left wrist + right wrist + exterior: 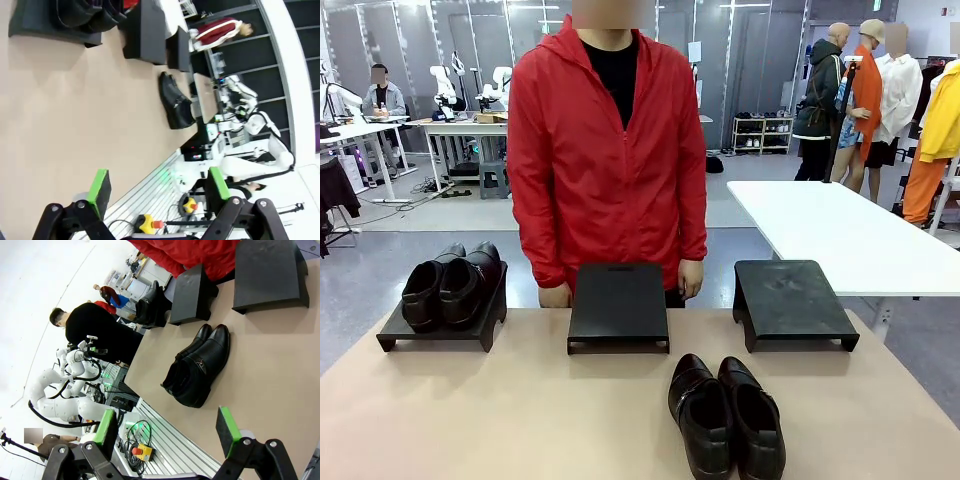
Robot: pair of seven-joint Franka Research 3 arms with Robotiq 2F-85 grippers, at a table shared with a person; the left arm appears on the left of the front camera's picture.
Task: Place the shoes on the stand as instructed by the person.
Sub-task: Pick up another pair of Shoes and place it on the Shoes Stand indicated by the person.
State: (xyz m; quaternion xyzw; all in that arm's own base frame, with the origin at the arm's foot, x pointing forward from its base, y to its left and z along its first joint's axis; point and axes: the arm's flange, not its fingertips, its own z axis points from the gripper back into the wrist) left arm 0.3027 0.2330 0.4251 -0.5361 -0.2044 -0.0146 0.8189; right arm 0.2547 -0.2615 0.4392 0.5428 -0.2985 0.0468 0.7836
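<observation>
1 pair of black shoes [452, 283] sits side by side on the left stand [430, 336], while the other pair [725, 418] lies on the tan counter [520, 420] near the robot's edge, in front of the gap between the middle stand [618, 305] and the right stand [790, 300]. The person [605, 150] in the red jacket stands behind the middle stand at the counter's far edge, arms hanging down. The left gripper [159, 184] and the right gripper [166, 426] each hover above the counter with their 2 fingers spread apart.
</observation>
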